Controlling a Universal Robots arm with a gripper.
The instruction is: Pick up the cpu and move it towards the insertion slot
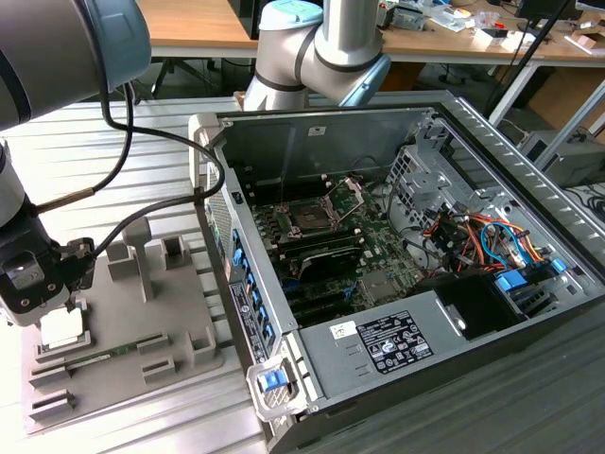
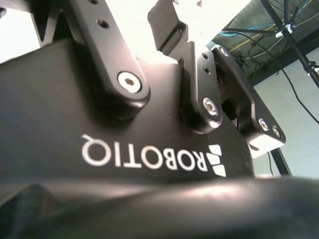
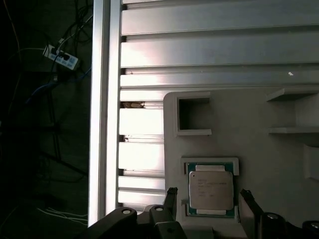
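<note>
Gripper (image 1: 47,298) hovers above the cpu (image 1: 64,327) on its grey fixture (image 1: 180,307) in the exterior view, well apart from the insertion slot (image 1: 307,216). In the first wrist view we see fingers (image 3: 170,196) spread astride it. We judge it light, stiff and fragile, best pinched by opposite edges.

1. Across the top of the exterior view stand wooden desks (image 1: 194,28), the one at upper right strewn with clutter (image 1: 454,19).
2. A ribbed aluminium worktop (image 1: 66,142), brightly lit, spreads over the frame's left.
3. In the first wrist view, a power strip (image 3: 61,56) lies on the dark floor (image 3: 45,149).
</note>
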